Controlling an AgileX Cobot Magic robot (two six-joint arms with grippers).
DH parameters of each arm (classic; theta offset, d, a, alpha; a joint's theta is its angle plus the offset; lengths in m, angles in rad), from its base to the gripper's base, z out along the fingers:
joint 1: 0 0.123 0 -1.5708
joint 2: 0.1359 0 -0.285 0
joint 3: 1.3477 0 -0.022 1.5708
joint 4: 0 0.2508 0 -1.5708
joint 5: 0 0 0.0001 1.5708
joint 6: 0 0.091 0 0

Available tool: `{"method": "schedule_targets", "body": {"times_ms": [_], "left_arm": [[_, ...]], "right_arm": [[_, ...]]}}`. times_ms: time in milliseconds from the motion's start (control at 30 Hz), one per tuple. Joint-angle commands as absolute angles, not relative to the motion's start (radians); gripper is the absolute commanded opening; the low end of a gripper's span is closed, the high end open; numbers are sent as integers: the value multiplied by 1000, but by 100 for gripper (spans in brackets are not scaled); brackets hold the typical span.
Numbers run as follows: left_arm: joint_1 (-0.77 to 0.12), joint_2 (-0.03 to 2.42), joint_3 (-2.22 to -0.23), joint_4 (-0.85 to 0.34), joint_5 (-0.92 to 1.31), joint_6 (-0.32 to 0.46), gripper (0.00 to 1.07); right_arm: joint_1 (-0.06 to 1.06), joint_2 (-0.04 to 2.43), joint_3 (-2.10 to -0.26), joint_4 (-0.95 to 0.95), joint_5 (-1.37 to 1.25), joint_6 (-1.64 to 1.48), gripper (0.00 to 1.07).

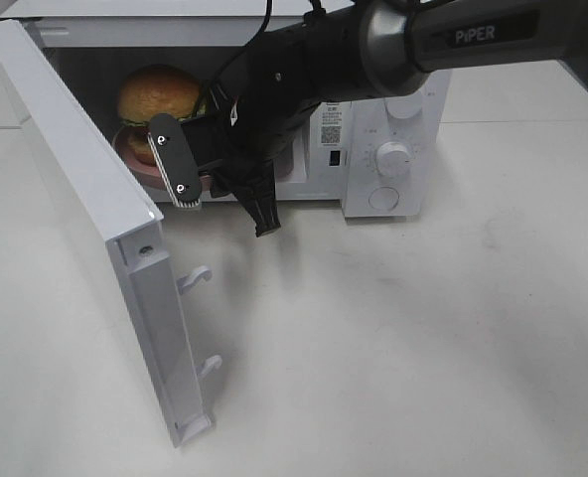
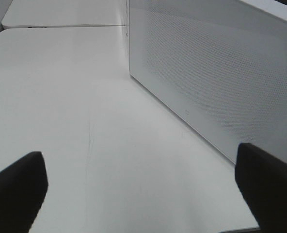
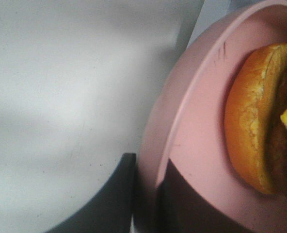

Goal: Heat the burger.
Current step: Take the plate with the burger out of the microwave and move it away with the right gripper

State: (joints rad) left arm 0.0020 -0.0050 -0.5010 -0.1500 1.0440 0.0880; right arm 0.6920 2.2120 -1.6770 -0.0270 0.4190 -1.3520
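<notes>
right end effector (image 3: pixel 146 194) closed on the rim of the pink plate (image 3: pixel 182 126), one finger (image 3: pixel 109 199) under it, one on top. burger (image 1: pixel 157 94) sits on the plate just beyond the fingers, inside the microwave (image 1: pixel 393 129), door (image 1: pixel 85 209) swung wide. left end effector (image 2: pixel 143 184) open, holding nothing, over bare tabletop (image 2: pixel 85 97) beside the microwave's mesh side.
</notes>
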Motion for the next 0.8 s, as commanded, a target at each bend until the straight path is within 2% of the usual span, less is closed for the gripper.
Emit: {"method": "schedule_targets", "body": {"times_ms": [33,433,800], "left_arm": [[7,-25,-498,-151,1036,89,101],[7,-25,-498,-151,1036,89,101],[7,-25,-498,-151,1036,89,101]], "right_arm": [[676,2132,-1613,0,303,-1444,0],[675,2013,-1430,114,269,-1632,0],[675,1918,-1301,120,255,-1673,0]]}}
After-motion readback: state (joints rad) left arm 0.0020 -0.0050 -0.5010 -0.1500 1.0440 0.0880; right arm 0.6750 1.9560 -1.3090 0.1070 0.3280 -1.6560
